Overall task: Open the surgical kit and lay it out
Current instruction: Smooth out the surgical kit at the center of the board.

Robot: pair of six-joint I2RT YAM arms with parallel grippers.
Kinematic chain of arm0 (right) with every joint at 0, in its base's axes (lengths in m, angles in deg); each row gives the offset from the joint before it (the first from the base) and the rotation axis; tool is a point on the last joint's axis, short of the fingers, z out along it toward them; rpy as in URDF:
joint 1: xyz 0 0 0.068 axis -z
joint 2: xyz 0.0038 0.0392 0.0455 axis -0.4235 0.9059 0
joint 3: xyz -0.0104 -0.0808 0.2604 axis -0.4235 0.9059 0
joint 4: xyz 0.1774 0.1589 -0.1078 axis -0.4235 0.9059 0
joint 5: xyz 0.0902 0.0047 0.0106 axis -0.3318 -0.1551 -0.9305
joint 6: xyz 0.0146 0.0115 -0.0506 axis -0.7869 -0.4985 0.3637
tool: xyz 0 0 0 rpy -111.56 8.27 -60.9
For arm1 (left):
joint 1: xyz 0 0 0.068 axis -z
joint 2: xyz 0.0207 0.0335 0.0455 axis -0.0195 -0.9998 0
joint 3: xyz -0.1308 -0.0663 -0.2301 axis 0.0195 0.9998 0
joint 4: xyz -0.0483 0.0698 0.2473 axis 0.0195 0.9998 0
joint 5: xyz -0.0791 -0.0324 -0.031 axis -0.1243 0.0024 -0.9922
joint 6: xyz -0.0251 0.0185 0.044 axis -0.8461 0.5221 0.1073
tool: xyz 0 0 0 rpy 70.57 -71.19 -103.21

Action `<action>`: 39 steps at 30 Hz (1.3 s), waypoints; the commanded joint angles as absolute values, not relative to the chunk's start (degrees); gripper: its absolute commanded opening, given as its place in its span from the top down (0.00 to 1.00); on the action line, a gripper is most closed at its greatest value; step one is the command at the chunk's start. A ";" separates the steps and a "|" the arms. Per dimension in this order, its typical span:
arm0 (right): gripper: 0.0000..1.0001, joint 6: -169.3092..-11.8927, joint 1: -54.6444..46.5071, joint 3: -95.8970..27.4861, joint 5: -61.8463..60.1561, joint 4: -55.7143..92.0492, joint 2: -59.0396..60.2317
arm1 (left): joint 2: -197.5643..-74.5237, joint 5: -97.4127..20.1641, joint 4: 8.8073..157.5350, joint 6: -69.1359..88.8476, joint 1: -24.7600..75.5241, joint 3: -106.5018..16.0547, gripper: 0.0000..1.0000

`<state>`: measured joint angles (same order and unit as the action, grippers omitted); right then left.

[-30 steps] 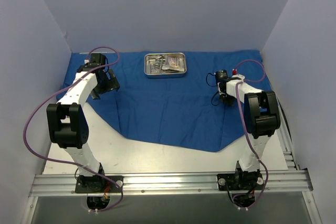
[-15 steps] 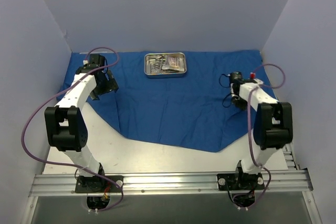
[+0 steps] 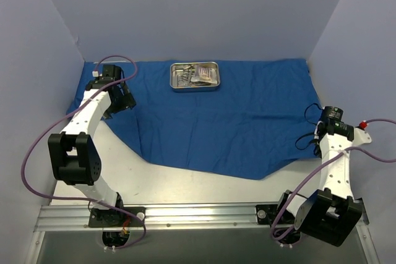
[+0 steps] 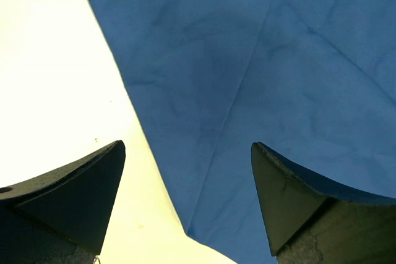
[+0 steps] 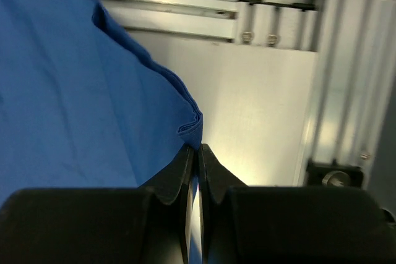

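The surgical kit's royal-blue cloth (image 3: 204,122) lies spread across the table. Its small steel tray (image 3: 195,76) sits at the back middle of the cloth, with silver instruments and packets inside. My left gripper (image 3: 117,101) hovers open above the cloth's left edge. In the left wrist view the gripper (image 4: 185,146) has blue cloth (image 4: 260,60) and white table (image 4: 49,78) between its fingers and grips nothing. My right gripper (image 3: 326,119) is at the cloth's right corner. The right wrist view shows the gripper (image 5: 198,146) shut on a folded edge of the cloth (image 5: 74,91).
Grey walls close in the table on the left, back and right. An aluminium rail (image 3: 198,214) carrying both arm bases runs along the near edge. Metal framing (image 5: 346,60) lies just right of the right gripper. Bare white table (image 3: 154,180) shows in front of the cloth.
The right gripper closed on the cloth's right edge and swung out to the right and nearer, drawing that corner with it. The left gripper shifted slightly left and stayed open.
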<state>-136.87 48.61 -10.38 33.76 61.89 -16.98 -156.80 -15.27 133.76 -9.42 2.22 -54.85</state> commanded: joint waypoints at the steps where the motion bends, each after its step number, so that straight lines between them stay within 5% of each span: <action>1: 1.00 -140.30 48.61 -13.83 43.08 72.23 -18.43 | -153.45 -12.08 135.37 -11.00 2.05 -54.62 0.09; 6: 0.87 -143.98 46.51 -17.71 51.00 78.99 -22.12 | -152.84 -10.15 135.64 -11.70 2.05 -53.91 0.09; 10: 0.42 -144.26 45.45 -18.69 54.52 79.63 -23.62 | -153.10 -10.15 135.37 -11.70 2.05 -53.74 0.09; 16: 0.16 -132.45 43.78 -18.69 49.46 71.56 -24.06 | -156.08 -11.20 135.55 -11.88 2.13 -55.75 0.08; 25: 0.12 -116.22 31.05 -12.98 21.84 45.80 -16.86 | -167.68 -9.27 135.55 -11.44 5.12 -67.70 0.07; 39: 0.09 -114.90 8.19 -15.44 18.93 34.45 0.28 | -196.68 1.89 139.85 -10.82 5.21 -102.59 0.15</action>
